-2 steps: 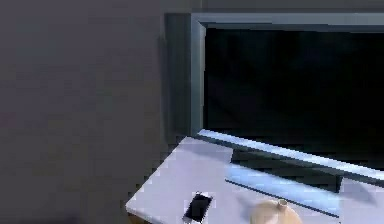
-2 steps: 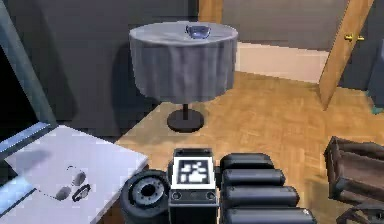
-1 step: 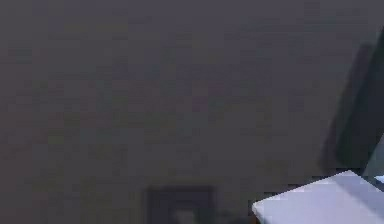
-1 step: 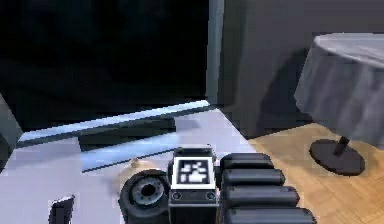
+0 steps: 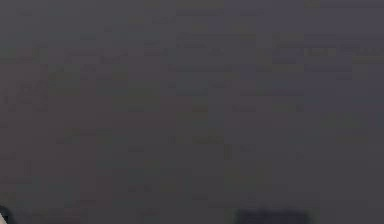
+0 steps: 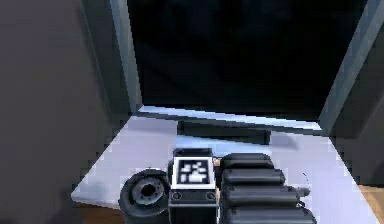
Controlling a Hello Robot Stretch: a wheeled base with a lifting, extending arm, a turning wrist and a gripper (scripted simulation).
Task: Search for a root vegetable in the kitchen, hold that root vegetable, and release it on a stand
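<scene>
Facing the pale stand (image 6: 125,150) under a dark screen (image 6: 235,55), I see its top just beyond my gripper (image 6: 146,193); I cannot tell my fingers' state, or whether they carry the root vegetable.

Pale grey stand (image 6: 120,158), a long dark bar (image 6: 222,128) on it.

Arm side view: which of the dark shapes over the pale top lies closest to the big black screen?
The long flat bar right under the screen's lower frame; the arm's ribbed blocks sit lower down.
</scene>
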